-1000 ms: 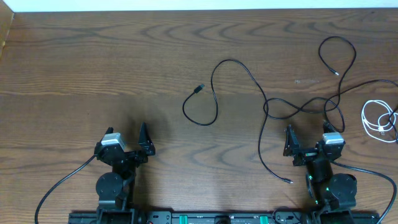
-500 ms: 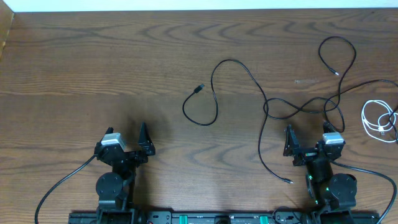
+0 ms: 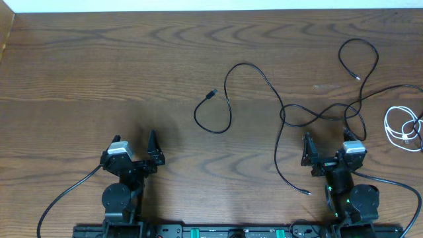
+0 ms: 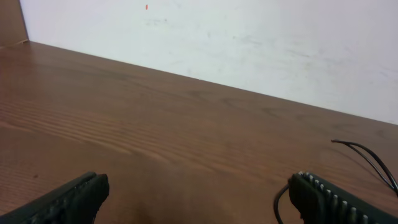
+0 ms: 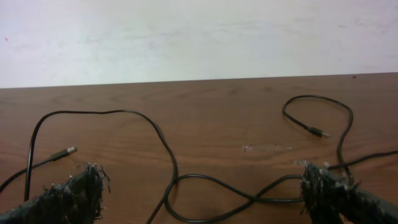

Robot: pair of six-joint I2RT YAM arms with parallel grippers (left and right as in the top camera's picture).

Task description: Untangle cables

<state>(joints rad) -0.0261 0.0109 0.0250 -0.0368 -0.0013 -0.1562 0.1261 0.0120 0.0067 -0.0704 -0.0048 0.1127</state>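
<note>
Dark grained wood table (image 3: pixel 99 66), smooth sheen; thin rubbery black cables (image 3: pixel 264 82).

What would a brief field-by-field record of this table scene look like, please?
surface: brown wooden table
black cords: long thin black cables, looped and crossing right of centre
white cord: short white cable, coiled at the right edge
left tool: open, holding nothing
right tool: open, holding nothing, beside the tangle

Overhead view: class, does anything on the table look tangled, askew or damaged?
Yes. The black cables cross and loop over each other on the right side of the table, just ahead of the right gripper. The white cable lies bunched at the right edge. In the right wrist view, that gripper's fingertips look frayed.
</note>
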